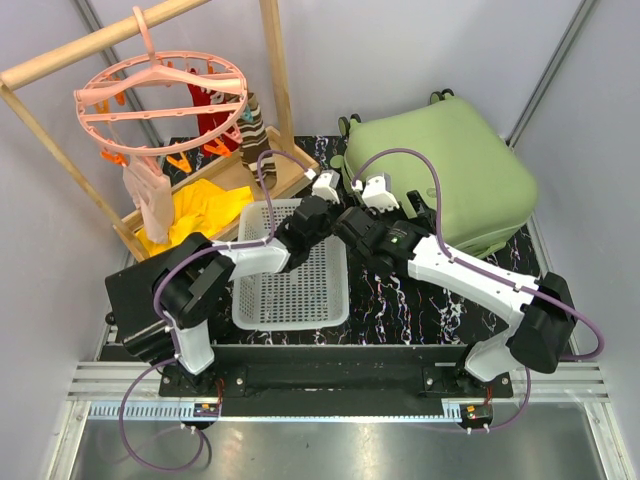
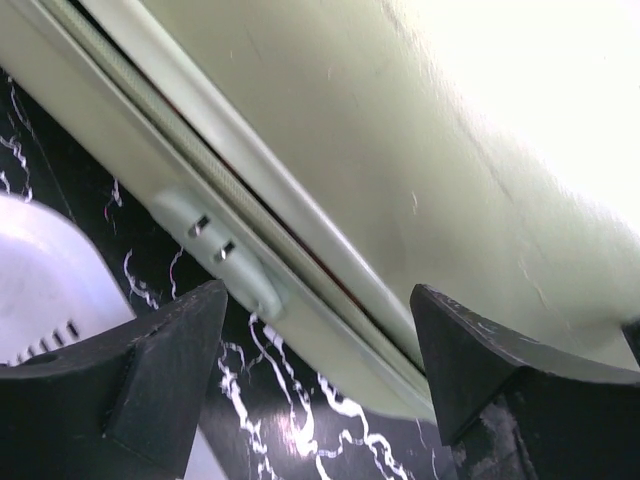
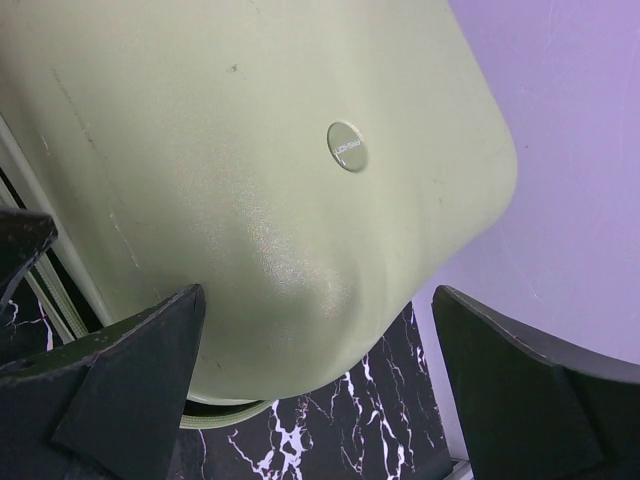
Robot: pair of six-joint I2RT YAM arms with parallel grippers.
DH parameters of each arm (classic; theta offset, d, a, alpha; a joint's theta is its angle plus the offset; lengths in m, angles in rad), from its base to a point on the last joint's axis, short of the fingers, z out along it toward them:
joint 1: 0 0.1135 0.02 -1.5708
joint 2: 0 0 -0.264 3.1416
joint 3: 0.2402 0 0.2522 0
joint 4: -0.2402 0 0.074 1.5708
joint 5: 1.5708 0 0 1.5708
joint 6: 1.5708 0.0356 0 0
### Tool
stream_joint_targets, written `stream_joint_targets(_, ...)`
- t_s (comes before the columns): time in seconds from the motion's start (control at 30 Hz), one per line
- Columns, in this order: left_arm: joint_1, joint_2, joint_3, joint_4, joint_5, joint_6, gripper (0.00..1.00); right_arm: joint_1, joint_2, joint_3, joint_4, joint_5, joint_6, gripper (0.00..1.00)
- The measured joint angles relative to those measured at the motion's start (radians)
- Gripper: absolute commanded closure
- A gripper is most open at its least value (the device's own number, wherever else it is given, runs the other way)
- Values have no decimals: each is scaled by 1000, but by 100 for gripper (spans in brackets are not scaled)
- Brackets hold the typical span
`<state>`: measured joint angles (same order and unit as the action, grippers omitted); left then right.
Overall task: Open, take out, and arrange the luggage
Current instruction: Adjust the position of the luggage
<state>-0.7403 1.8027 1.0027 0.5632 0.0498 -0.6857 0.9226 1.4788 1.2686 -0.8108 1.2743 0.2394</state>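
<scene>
Step in hand: opening. The luggage (image 1: pixel 440 170) lies shut on the table (image 1: pixel 400 300), its zipper seam (image 2: pixel 200 170) open at one corner.

Left gripper (image 2: pixel 318 300): fingers spread, holding nothing. The seam and its latch block (image 2: pixel 215 240) lie just ahead, between the fingertips and untouched.

Right gripper (image 3: pixel 318 300): fingers wide apart and empty, with the shell's rounded corner ahead between them.

Judgement: the next move calls for pinching a zipper pull. None can be clearly made out.
</scene>
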Motion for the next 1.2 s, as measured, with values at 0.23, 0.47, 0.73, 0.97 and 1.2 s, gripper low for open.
stream_joint_targets(0.23, -10, 58, 72, -43, -31, 18, 43, 0, 0, -1, 0, 0, 1, 0)
stream_joint_targets(0.47, -20, 63, 73, -59, -66, 23, 54, 0, -3, -5, 2, 0, 5, 0)
stream_joint_targets(0.73, -21, 72, 60, -44, -79, 10, 62, 0, -32, -23, 4, -16, 22, 0)
stream_joint_targets(0.97, -21, 90, 71, -33, -80, 6, 60, 19, -72, -65, 3, -13, 21, 0)
stream_joint_targets(1.2, -24, 95, 79, -26, -72, 5, 81, 45, -26, -86, 1, -31, 3, 0)
